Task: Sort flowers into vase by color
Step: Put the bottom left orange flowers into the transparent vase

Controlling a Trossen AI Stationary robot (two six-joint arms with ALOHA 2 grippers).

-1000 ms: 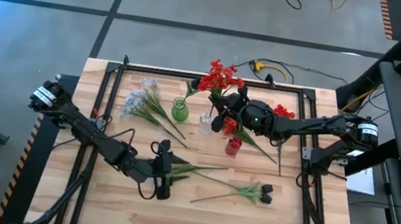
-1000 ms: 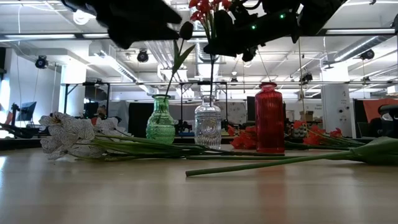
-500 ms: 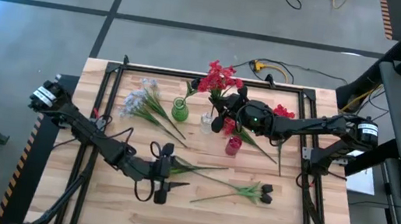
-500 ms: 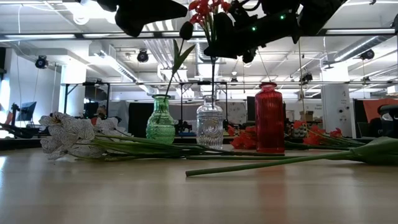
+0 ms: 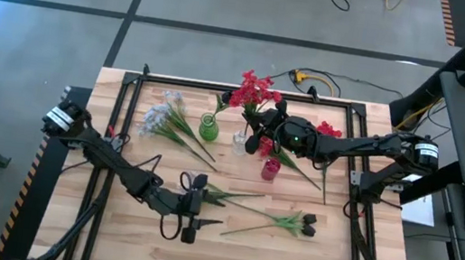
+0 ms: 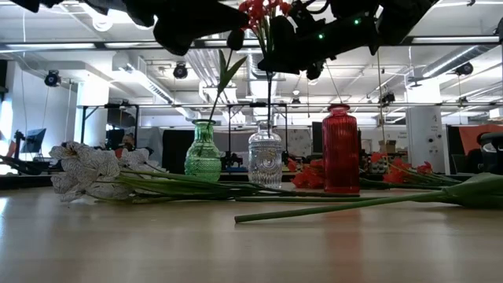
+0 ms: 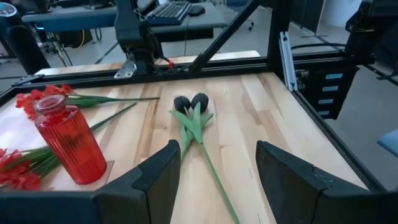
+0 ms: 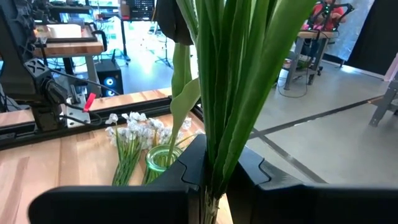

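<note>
Right gripper (image 5: 263,121): clamped on red flowers (image 5: 255,89) above the clear vase (image 5: 239,141). Left gripper (image 5: 201,208): parted, empty, over dark-bud stems (image 5: 279,220).

Red blossoms (image 6: 259,9) cut off at low view's top edge.

Bright, even overhead lighting; soft shadows, near stems blurred, ceiling lamps glaring.

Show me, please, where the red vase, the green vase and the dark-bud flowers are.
red vase (image 7: 69,146), left wrist view, on its ribbed body.
green vase (image 6: 203,154), low view, on its belly.
dark-bud flowers (image 7: 191,103), left wrist view, on the two buds.
</note>
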